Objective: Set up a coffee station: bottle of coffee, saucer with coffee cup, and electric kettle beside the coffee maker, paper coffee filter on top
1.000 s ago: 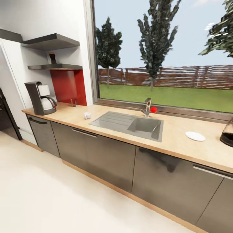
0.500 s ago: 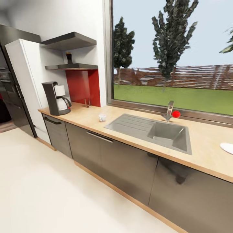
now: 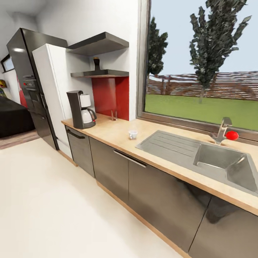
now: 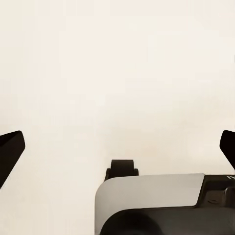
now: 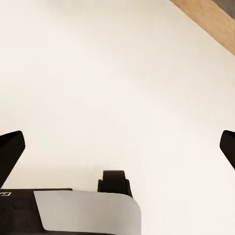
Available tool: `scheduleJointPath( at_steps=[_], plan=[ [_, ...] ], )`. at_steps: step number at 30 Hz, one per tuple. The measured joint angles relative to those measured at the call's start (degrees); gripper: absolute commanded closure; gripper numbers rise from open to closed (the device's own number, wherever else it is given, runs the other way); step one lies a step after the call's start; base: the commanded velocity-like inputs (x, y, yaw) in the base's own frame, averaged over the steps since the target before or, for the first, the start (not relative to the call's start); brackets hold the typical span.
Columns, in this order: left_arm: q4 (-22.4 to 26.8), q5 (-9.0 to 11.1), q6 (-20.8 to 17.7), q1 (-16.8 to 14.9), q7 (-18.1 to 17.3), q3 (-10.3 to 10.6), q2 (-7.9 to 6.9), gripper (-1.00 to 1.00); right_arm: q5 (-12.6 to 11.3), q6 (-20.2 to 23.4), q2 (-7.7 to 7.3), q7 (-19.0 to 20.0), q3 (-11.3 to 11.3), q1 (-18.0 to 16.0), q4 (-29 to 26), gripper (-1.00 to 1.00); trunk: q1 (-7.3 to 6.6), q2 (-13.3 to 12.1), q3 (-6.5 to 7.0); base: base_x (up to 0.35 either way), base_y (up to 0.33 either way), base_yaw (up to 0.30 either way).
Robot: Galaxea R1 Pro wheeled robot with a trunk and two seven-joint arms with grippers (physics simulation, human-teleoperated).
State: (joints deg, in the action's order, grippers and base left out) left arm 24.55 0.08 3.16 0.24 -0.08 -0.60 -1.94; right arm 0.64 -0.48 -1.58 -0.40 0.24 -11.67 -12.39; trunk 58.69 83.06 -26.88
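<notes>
I see the coffee maker [image 3: 82,114] on the bench [image 3: 118,134], the coffee cup [image 3: 133,134] near the sink [image 3: 172,147]; both jaws spread wide, empty.

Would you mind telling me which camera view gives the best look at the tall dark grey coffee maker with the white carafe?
The head view. There the tall dark grey coffee maker stands whole and upright on the light tan countertop, below the black wall shelf. The left and right wrist views look down past open fingers at pale floor.
</notes>
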Motion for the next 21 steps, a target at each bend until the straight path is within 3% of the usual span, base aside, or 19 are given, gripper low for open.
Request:
scheduleJointPath(
  at_steps=[21],
  plan=[
    [0.00, 0.00, -0.02, 0.00, 0.00, 0.04, 0.00, -1.00, 0.00, 0.00, 0.00, -0.06, 0.00, 0.00, 0.00, -1.00, 0.00, 0.00, 0.00, 0.316, 0.132, 0.274]
  ],
)
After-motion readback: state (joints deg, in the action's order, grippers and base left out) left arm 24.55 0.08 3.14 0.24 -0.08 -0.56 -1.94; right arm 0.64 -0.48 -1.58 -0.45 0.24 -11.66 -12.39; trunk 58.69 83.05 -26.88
